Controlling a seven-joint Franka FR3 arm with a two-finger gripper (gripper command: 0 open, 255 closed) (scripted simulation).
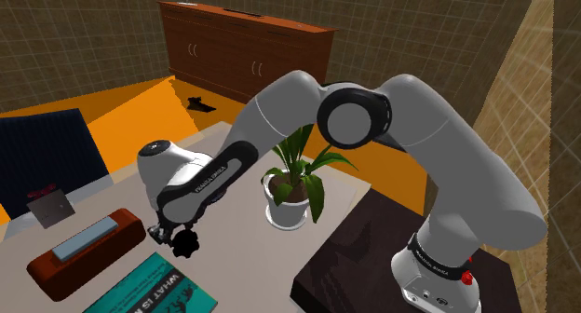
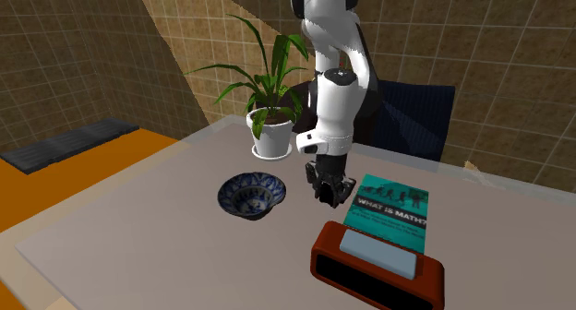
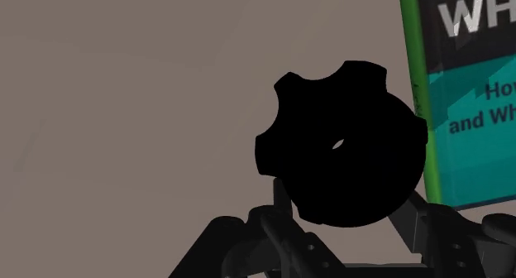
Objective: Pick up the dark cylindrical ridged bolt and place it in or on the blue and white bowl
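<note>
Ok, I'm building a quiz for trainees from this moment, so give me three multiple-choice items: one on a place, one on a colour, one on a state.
1. In the second exterior view, where is the bowl from the gripper?
A to its left
B to its right
C directly beneath it

2. What colour is the cover of the book?
A red
B teal
C yellow

3. What are the fingers doing?
A standing open over nothing
B shut on nothing
C clasping the bolt

Answers:
1 A, the bowl sits left of the gripper in that view.
2 B, the cover is teal with white lettering.
3 C, the wrist view shows the black ridged bolt held between both fingers.
</note>
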